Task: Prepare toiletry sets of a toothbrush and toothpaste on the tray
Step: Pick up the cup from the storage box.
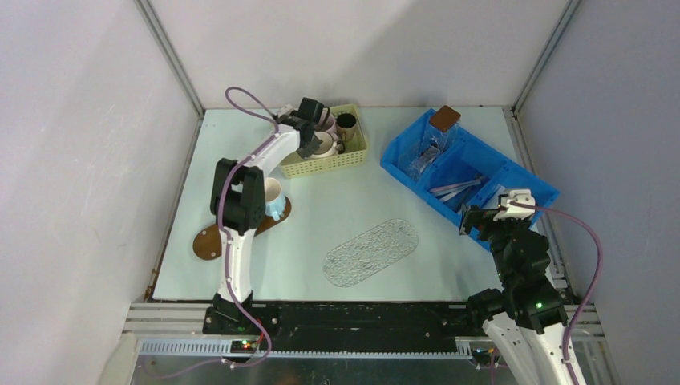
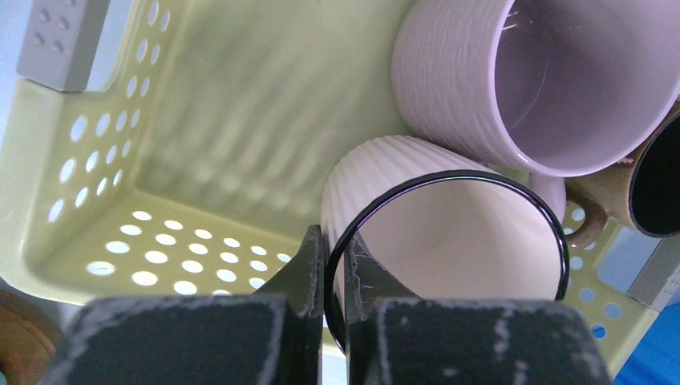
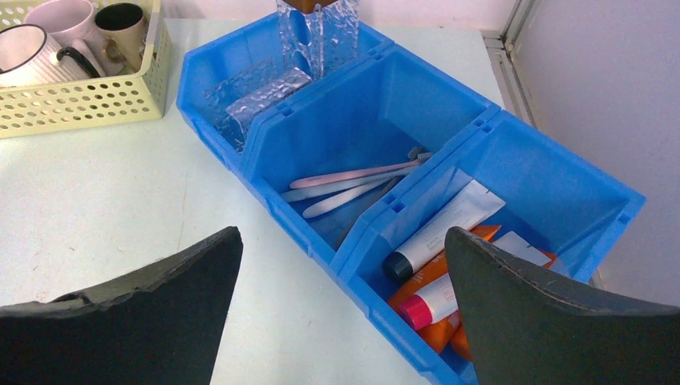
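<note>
My left gripper reaches into the yellow basket and is shut on the dark rim of a white ribbed mug, one finger inside and one outside the wall. Pale pink and white toothbrushes lie in the middle compartment of the blue bin. White and orange toothpaste tubes lie in its nearest compartment. My right gripper hangs open over the bin's front edge, holding nothing. The clear textured oval tray lies bare at the table's middle.
A pink ribbed mug and a dark mug crowd the basket beside the white one. A white and pale blue mug stands on a brown wooden board at the left. Clear glass pieces fill the bin's far compartment.
</note>
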{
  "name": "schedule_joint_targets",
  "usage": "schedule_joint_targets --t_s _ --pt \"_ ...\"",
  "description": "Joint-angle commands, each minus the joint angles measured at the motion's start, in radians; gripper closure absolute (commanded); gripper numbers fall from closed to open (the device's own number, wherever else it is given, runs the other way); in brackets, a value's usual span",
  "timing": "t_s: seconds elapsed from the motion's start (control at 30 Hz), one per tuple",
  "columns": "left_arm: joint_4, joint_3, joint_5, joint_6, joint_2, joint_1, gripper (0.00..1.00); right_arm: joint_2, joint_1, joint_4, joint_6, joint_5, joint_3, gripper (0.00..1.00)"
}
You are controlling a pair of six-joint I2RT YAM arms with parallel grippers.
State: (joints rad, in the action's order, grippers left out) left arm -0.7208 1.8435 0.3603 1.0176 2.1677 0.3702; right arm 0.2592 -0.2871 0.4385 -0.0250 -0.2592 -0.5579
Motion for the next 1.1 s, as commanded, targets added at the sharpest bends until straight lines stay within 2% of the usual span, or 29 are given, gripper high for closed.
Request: schedule_joint_targets --t_s 0.0,0.13,0.33,0.53,0.67,0.9,1.07 --pt "0.047 0.079 0.023 -0.056 -0.094 0.002 1.0 -0.014 -0.006 -0.034 0.013 -0.014 0.0 0.0" --pt "0.059 0.085 0.034 -0.122 -0.155 -0.004 1.0 -0.023 -0.005 -0.035 0.013 -0.017 0.0 0.0" --pt "0.096 0.068 -0.031 -0.278 -0.275 -0.046 1.0 -0.032 -0.006 -0.035 0.014 -0.017 -0.003 0.0" --pt "0.239 -0.102 -0.139 -0.478 -0.482 -0.128 1.0 -0.036 -0.006 -0.034 0.016 -0.017 -0.006 0.0" --pt "0.282 -0.181 -0.228 -0.622 -0.606 -0.216 1.0 -0.034 -0.006 -0.034 0.016 -0.017 -0.007 0.0" --pt "0.169 -0.21 -0.418 -0.798 -0.775 -0.457 1.0 -0.017 -0.007 -0.032 0.017 -0.01 -0.008 0.0" --pt "0.048 -0.226 -0.566 -0.954 -0.839 -0.602 1.0 -0.001 -0.007 -0.033 0.019 0.0 -0.014 0.0"
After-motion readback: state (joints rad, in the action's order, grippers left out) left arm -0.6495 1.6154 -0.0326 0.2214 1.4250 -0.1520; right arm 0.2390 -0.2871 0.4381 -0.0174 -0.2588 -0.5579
